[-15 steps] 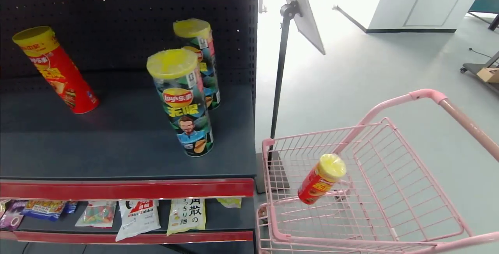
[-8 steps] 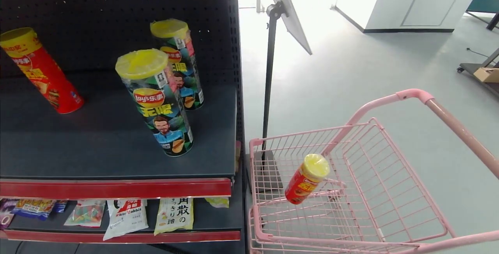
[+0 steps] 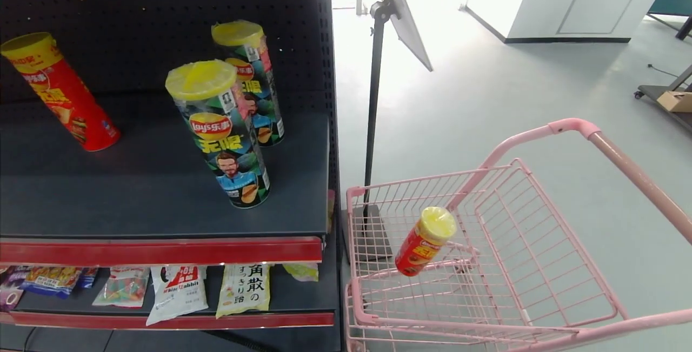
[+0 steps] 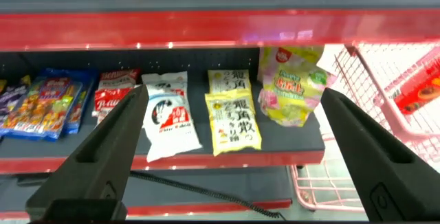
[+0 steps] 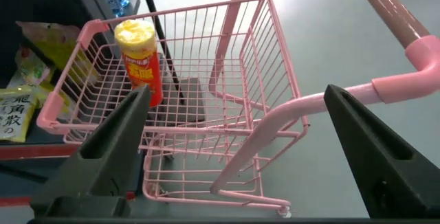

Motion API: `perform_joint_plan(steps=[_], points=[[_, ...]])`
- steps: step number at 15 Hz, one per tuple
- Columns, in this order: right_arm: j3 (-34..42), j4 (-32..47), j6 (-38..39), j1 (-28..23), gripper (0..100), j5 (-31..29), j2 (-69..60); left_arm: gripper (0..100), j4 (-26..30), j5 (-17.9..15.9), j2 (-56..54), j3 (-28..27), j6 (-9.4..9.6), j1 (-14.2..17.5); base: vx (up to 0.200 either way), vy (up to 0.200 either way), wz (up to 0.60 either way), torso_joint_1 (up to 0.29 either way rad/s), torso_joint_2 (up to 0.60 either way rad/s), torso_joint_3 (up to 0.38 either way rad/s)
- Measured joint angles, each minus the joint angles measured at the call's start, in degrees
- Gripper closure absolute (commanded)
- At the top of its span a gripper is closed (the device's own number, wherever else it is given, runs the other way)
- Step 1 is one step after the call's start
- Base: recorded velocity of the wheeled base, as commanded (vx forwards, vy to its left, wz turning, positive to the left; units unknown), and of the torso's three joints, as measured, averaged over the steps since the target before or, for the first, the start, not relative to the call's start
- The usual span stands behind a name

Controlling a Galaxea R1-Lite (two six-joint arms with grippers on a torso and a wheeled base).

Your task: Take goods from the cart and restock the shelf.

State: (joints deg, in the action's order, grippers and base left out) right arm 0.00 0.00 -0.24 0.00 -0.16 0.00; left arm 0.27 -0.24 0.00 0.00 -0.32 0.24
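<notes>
Right wrist view gives the relation that matters: the red can (image 5: pixel 141 59) stands upright in the pink cart (image 5: pixel 330 100), yellow lid up and long axis vertical. It sits in the basket corner nearest the shelf. The right hand (image 5: pixel 237 162) hangs above and outside the basket with its jaws spread wide and nothing between them. The can is well apart from it, off the line of the gap, toward the shelf side. The left hand (image 4: pixel 230 155), also wide open and empty, faces the lower shelf with its snack bags (image 4: pixel 234 117), so I judge the right arm the nearer one for this pick. A grasp from above or across the can's side would suit the upright axis.

In the head view the can (image 3: pixel 427 241) looks tilted, which is probably the camera angle. Wire hides its foot, so I cannot tell whether it leans on the basket wall. The top shelf (image 3: pixel 135 200) has bare deck between its three cans.
</notes>
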Motion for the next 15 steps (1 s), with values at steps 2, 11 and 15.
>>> perform_joint_plan(steps=[2, 11, 15], points=[[0.00, 0.00, 0.00, 0.00, 0, 0.00, -0.02, 0, 0.00, -0.02, 0.00, 0.00, -0.01, 0.00, -0.200, 0.000, 0.00, -0.010, 0.00, 0.005], [0.00, 0.00, 0.00, 0.00, 0, -0.02, -0.02, 0, -0.02, 0.00, 0.00, 0.00, 0.02, 0.00, -0.067, 0.000, 0.00, 0.001, 0.00, 0.001], [0.00, 0.00, 0.00, 0.00, 0, -0.02, -0.02, 0, -0.02, -0.02, 0.00, 0.00, -0.01, 0.00, 0.100, 0.000, 0.00, 0.002, 0.00, 0.004]])
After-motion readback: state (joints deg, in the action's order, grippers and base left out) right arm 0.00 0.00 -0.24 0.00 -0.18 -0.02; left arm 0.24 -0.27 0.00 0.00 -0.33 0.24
